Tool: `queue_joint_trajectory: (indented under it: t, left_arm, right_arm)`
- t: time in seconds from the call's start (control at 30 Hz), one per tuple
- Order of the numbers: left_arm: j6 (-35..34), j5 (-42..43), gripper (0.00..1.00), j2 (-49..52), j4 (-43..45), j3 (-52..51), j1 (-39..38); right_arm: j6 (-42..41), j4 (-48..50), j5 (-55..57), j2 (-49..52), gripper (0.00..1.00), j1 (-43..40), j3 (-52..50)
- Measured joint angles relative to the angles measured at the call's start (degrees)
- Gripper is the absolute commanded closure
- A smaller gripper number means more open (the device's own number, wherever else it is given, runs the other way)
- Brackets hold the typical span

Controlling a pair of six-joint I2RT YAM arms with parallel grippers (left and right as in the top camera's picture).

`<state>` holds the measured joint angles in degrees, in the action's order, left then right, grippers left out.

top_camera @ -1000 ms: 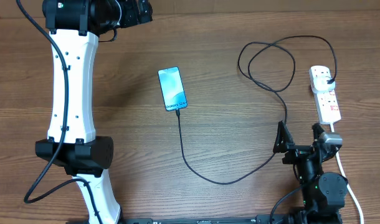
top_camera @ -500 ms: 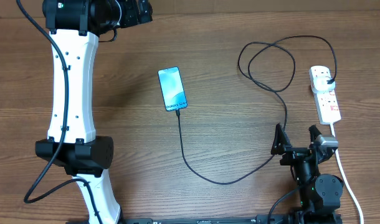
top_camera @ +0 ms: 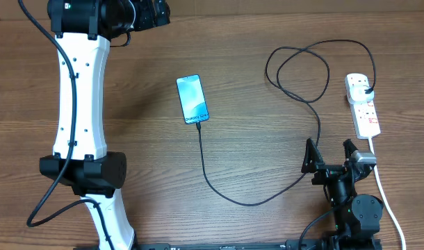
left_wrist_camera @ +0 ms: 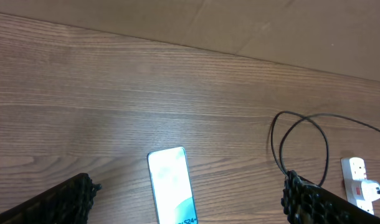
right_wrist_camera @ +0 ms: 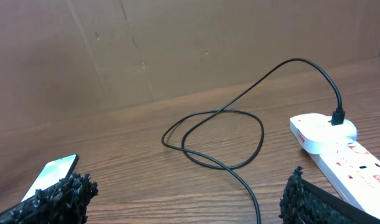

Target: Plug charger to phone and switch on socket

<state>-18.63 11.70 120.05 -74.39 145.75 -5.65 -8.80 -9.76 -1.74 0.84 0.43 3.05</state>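
Note:
The phone (top_camera: pixel 192 99) lies flat at the table's middle with its screen lit; it also shows in the left wrist view (left_wrist_camera: pixel 171 183) and the right wrist view (right_wrist_camera: pixel 52 172). The charger cable (top_camera: pixel 248 202) runs from the phone's near short edge, curves right, loops (right_wrist_camera: pixel 221 138) and ends in a black plug (top_camera: pixel 365 87) seated in the white socket strip (top_camera: pixel 368 117). My right gripper (top_camera: pixel 329 153) is open and empty, low over the table just in front of the strip, with the cable passing under its left finger. My left gripper (left_wrist_camera: pixel 190 186) is open and empty, high above the table, beyond and left of the phone.
The strip's thick white cord (top_camera: pixel 386 198) runs toward the front edge past my right arm's base. My left arm's white links (top_camera: pixel 80 104) stand over the table's left side. A brown board wall (right_wrist_camera: pixel 177 43) closes the far edge.
My right gripper has come down slightly. The left arm, phone, cable and strip have not moved.

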Motion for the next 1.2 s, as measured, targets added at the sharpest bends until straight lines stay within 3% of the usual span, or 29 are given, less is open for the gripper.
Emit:
queue_joint_trajectory:
  t: [0.67, 0.8, 1.1, 1.2]
  left_arm:
    - [0.02, 0.00, 0.00, 0.00, -0.09, 0.00, 0.00]
    - [0.68, -1.57, 0.00, -0.22, -3.65, -0.52, 0.00]
    - [1.22, -11.32, 0.00, -15.30, -0.33, -25.81, -0.37]
    - [1.75, -14.23, 0.00, -24.72, 6.82, -37.83, -0.35]
  right_arm:
    - [0.00, 0.09, -0.37, 0.00, 0.00, 0.00, -0.02]
    - [0.00, 0.09, -0.39, 0.00, 0.00, 0.00, -0.02]
    - [-0.02, 0.13, -0.37, 0.00, 0.00, 0.00, -0.02]
    - [0.02, 0.20, -0.39, 0.00, 0.00, 0.00, -0.02]
